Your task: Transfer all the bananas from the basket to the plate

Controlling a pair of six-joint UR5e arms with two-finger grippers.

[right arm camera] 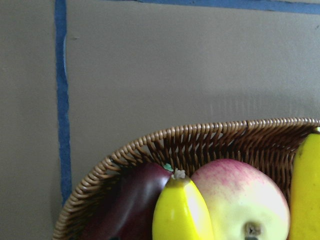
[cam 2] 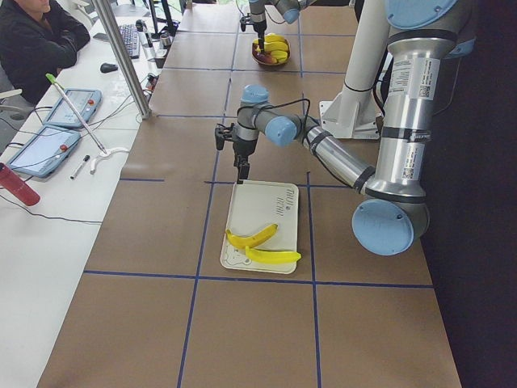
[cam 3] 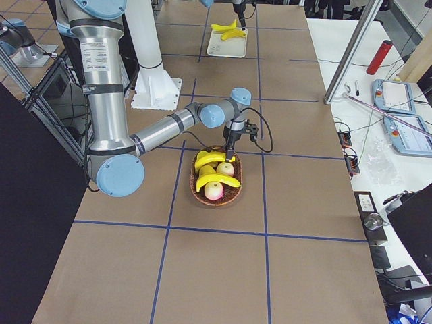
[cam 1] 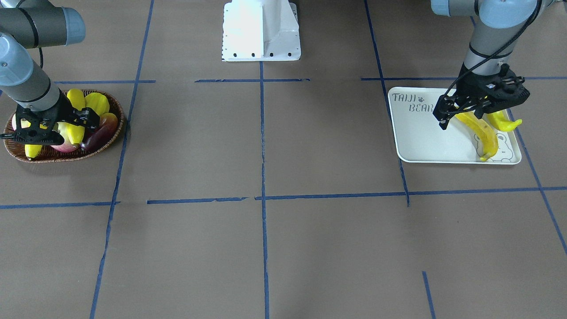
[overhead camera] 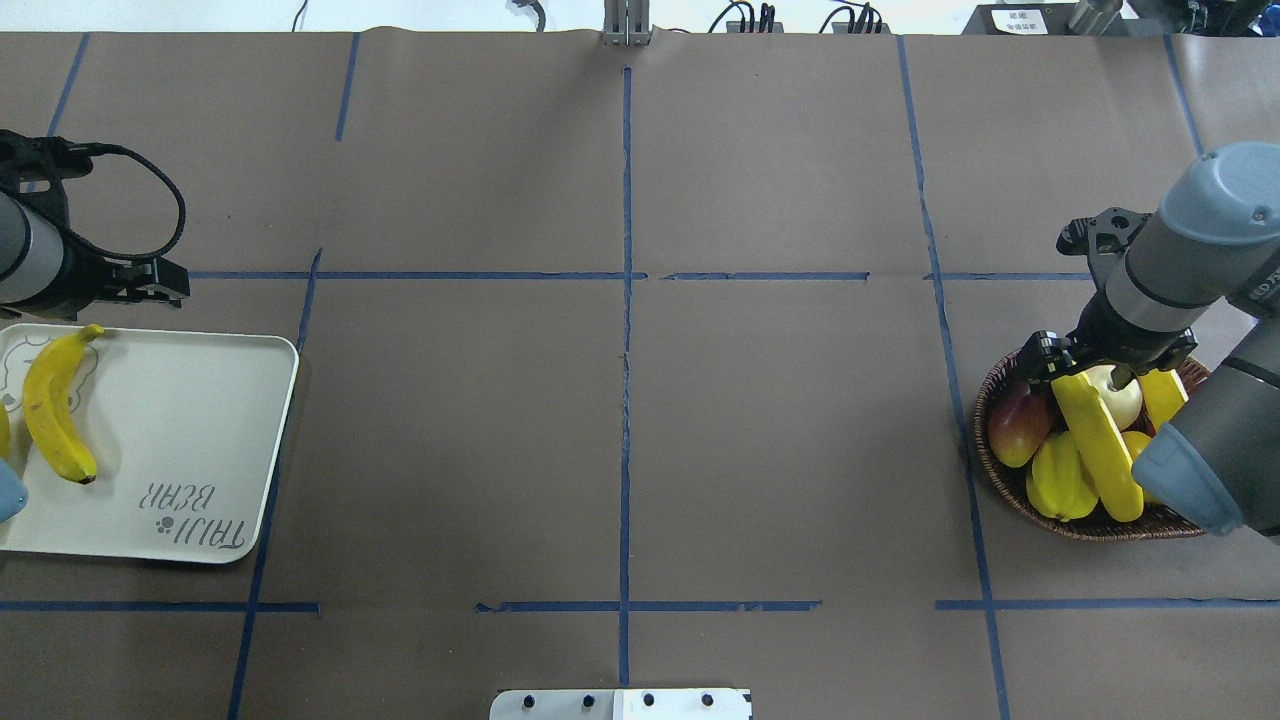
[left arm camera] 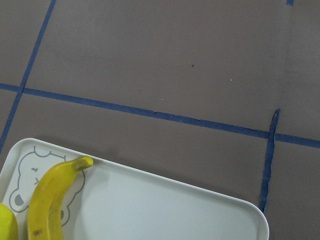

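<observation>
Basket [cam 1: 57, 156] of woven wicker, glossy curved bananas [cam 1: 480, 130], smooth round-cornered plate [cam 1: 421, 137]

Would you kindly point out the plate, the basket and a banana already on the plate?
plate [overhead camera: 200, 420], overhead exterior view, bare surface above the lettering.
basket [right arm camera: 210, 140], right wrist-mounted view, woven inner wall.
banana [overhead camera: 44, 405], overhead exterior view, middle of its curved body.

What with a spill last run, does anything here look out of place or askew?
Little stands out. Two bananas lie on the plate; one's tip seems to poke just past the rim. The other fruit sits inside the basket.
</observation>
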